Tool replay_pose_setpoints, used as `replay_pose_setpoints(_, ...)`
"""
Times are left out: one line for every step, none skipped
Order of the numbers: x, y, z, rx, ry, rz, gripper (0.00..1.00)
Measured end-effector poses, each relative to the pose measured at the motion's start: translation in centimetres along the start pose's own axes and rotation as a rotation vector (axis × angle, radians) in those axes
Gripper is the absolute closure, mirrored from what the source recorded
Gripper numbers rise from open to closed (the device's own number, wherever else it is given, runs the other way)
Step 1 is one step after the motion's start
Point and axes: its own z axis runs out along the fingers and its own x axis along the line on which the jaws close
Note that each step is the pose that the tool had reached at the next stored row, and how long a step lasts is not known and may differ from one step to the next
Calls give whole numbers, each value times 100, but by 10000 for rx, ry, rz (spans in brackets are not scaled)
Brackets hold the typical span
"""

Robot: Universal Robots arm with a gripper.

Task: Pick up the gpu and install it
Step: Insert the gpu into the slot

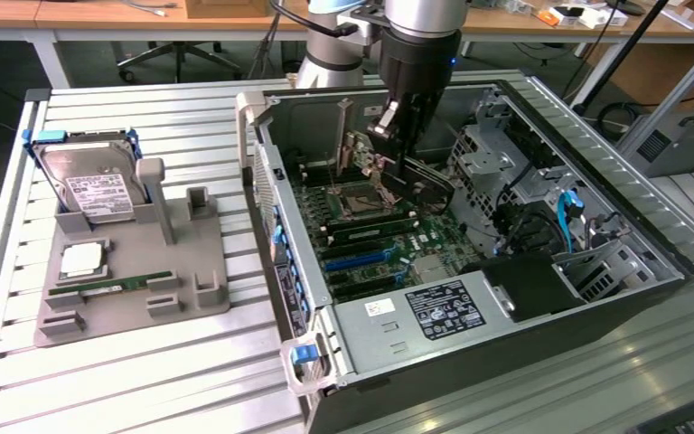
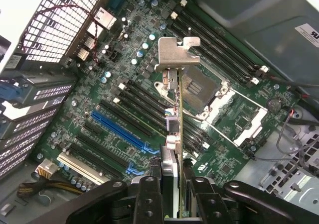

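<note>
The room is a workshop with wooden desks (image 1: 94, 16) at the back, and in front of them stands a table (image 1: 142, 380) made of ribbed metal profiles. On this table, toward the exterior view's right, lies an open computer case (image 1: 649, 298) on its side, so that the motherboard (image 2: 124, 109) faces upward. Toward the exterior view's left sits a grey holder (image 1: 184, 262). It carries a hard drive (image 1: 94, 185) with a white label that stands leaning, a square processor chip (image 1: 82, 260) and a narrow green memory stick (image 1: 112, 287).

The arm reaches down into the case from above. The gripper (image 1: 389, 127) is closed on the gpu (image 2: 180, 129). In the wrist view the card is seen from its thin edge, clamped between the two black fingers (image 2: 149, 194). Its silver-grey metal bracket (image 2: 178, 52) is at the end far from the fingers. The card hangs in the air above the motherboard and is not seated in any slot. In the wrist view its edge crosses in front of the open processor socket (image 2: 202, 87) and the long black slots beside it. The blue slot (image 2: 119, 129) lies to one side of the card and is free. A perforated metal grille (image 2: 60, 20) of the case wall is near the board's connector corner.
</note>
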Motion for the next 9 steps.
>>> replay_pose_setpoints(0, 0, 0, -1, -3, -28, 73)
replay_pose_setpoints(0, 0, 0, -2, -5, -44, 73)
replay_pose_setpoints(0, 0, 0, -2, -7, -65, 73)
replay_pose_setpoints(0, 0, 0, -3, -10, -86, 73)
replay_pose_setpoints(0, 0, 0, -4, -12, -106, 73)
replay_pose_setpoints(0, 0, 0, -5, -15, -124, 73)
replay_pose_setpoints(0, 0, 0, -5, -16, -144, 73)
replay_pose_setpoints(0, 0, 0, -6, -19, -164, 73)
replay_pose_setpoints(0, 0, 0, -7, -21, -183, 73)
